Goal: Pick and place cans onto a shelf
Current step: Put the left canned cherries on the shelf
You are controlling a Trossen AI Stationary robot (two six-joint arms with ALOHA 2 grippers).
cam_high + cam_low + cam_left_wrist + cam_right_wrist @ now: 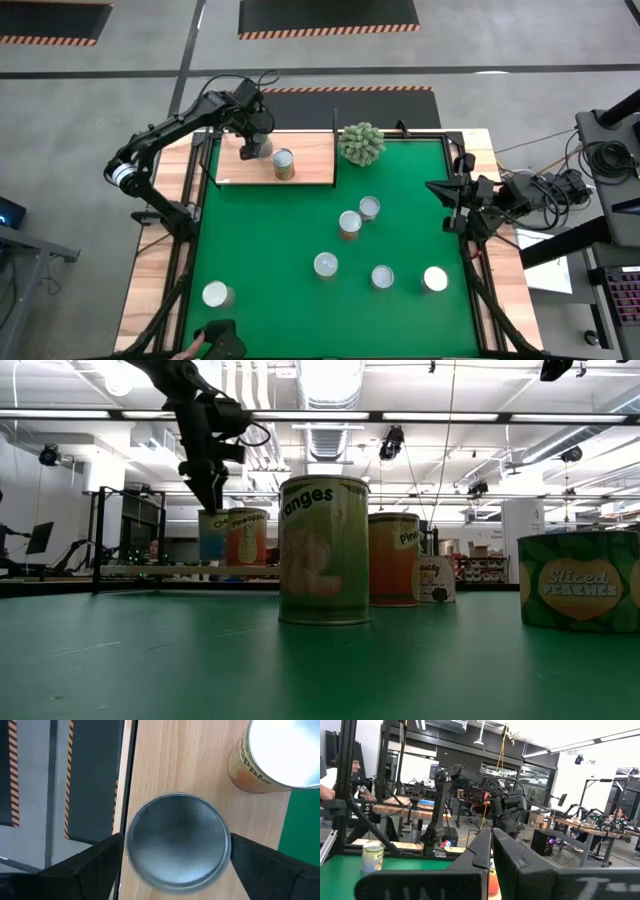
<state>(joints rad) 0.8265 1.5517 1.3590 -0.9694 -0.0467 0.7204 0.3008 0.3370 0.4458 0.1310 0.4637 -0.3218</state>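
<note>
Can [176, 839] upright on shelf [310, 160], far left corner, straight below left gripper [175, 851], fingers spread either side, not clamping; beside second can [284, 164]. Right gripper [491, 851] closed, idle at table's right edge

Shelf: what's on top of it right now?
Two cans stand on the shelf: a pineapple can, and a second can between the left gripper's open fingers. In the high view that gripper covers most of the second can.

overhead, table-level, two wrist views
</note>
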